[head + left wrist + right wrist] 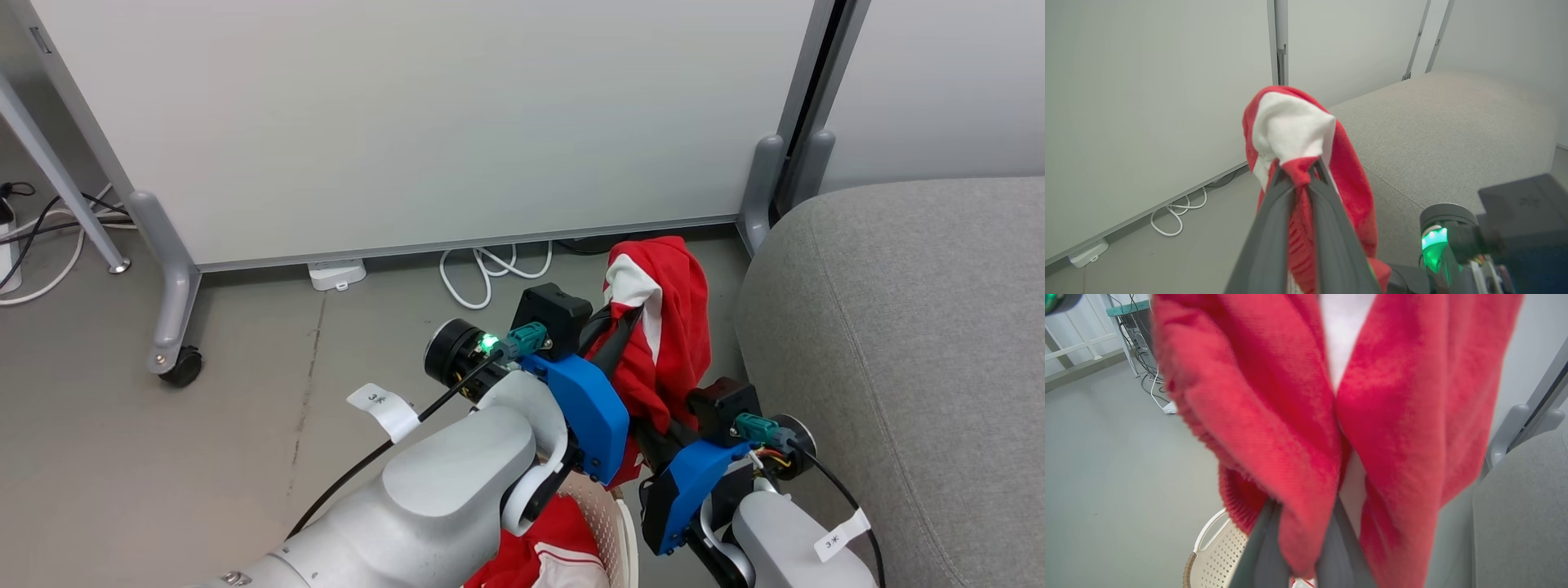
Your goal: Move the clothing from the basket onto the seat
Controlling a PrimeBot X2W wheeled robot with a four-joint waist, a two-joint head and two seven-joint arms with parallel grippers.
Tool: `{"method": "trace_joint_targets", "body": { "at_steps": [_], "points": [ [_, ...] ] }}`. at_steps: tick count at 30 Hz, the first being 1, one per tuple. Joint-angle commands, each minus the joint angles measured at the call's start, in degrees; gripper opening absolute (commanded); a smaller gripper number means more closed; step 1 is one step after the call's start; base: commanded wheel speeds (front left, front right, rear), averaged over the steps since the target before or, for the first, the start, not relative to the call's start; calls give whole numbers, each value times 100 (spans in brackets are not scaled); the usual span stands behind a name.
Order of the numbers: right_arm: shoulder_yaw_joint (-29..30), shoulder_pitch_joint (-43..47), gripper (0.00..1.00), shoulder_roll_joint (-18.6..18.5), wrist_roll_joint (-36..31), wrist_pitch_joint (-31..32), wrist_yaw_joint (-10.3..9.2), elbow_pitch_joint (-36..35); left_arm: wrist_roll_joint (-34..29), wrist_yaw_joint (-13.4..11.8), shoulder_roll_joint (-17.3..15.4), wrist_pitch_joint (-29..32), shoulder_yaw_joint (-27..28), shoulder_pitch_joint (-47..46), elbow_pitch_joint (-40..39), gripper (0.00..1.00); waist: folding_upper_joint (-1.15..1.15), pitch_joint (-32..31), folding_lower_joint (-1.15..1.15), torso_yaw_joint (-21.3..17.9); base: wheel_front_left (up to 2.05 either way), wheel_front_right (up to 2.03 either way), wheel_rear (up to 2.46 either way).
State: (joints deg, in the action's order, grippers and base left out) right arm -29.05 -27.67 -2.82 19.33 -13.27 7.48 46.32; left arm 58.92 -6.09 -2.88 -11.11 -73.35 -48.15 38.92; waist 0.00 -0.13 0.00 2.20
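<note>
Red clothing (539, 549) heaped in basket (608, 523); left jaws, right jaws both clamp hanging garment (671, 327).

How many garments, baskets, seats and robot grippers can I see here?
Basket: 1
Seat: 1
Garments: 2, seemingly separate: lifted garment, second garment in the basket
Grippers: 2, left gripper and right gripper, both shut on the lifted garment
Total: 6
</note>
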Motion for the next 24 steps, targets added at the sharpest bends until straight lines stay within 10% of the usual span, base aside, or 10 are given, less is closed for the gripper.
{"method": "trace_joint_targets", "body": {
  "at_steps": [1,3,4,6,24],
  "points": [
    [-20,-74,0,-13,26,-51,3,18,-22,-20,-1,-2,-20,2,20,0,0,-3,0,-5,0,0,0],
    [-41,-81,0,-13,30,-49,3,22,-48,-30,-1,-34,-20,-3,25,43,0,-7,0,-9,0,0,0],
    [-41,-81,0,-13,30,-49,3,22,-48,-30,-1,-34,-20,-3,25,43,0,-7,0,-9,0,0,0],
    [-53,-91,0,-13,32,-56,3,29,-53,-33,-1,-56,-20,7,29,98,0,-15,0,-14,0,0,0],
    [-33,-137,0,-13,32,-105,3,127,-24,-40,-2,-192,-20,60,53,100,0,-31,0,-1,0,0,0]
  ]
}}
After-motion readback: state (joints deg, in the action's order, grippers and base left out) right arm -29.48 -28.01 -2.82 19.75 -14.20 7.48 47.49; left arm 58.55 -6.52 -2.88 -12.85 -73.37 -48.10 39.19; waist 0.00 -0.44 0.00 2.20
